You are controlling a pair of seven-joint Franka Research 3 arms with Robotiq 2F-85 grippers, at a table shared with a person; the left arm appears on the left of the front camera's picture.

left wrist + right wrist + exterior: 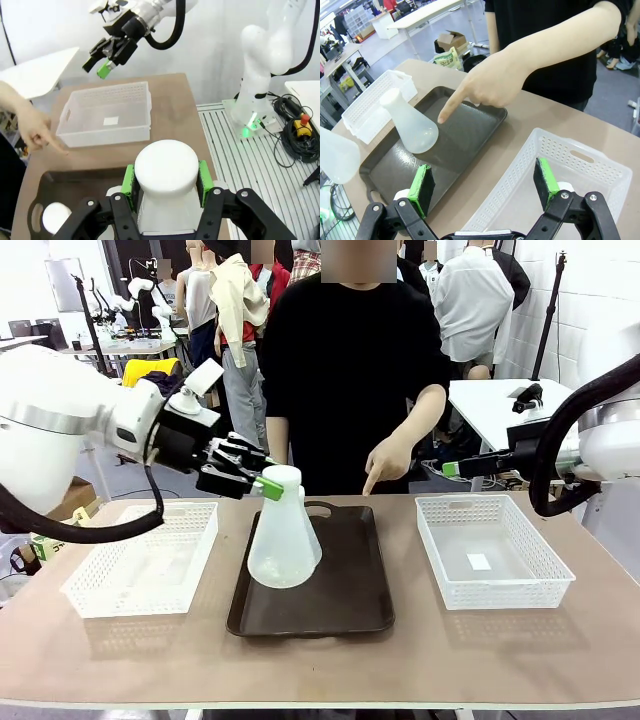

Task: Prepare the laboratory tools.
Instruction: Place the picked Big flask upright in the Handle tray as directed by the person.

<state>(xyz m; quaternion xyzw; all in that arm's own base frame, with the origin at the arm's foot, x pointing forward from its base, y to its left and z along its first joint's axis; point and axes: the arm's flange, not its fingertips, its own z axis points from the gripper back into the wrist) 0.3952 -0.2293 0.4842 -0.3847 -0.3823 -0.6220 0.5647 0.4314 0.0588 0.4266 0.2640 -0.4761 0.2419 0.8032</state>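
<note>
My left gripper (268, 485) is shut on the neck of a translucent whitish flask (283, 540), holding it slightly tilted over the left part of the dark brown tray (350, 590). The left wrist view shows the green pads (129, 181) clamped either side of its neck (166, 170). A second flask (412, 127) stands on the tray behind it; its top (55, 217) shows too. My right gripper (450, 468) hovers open over the right basket, fingers (422, 187) wide apart with nothing between them.
A person at the far side points a finger (372, 480) down at the tray's far edge. One white mesh basket (140, 560) lies left of the tray and another (490, 550) right of it. The table's front strip is bare.
</note>
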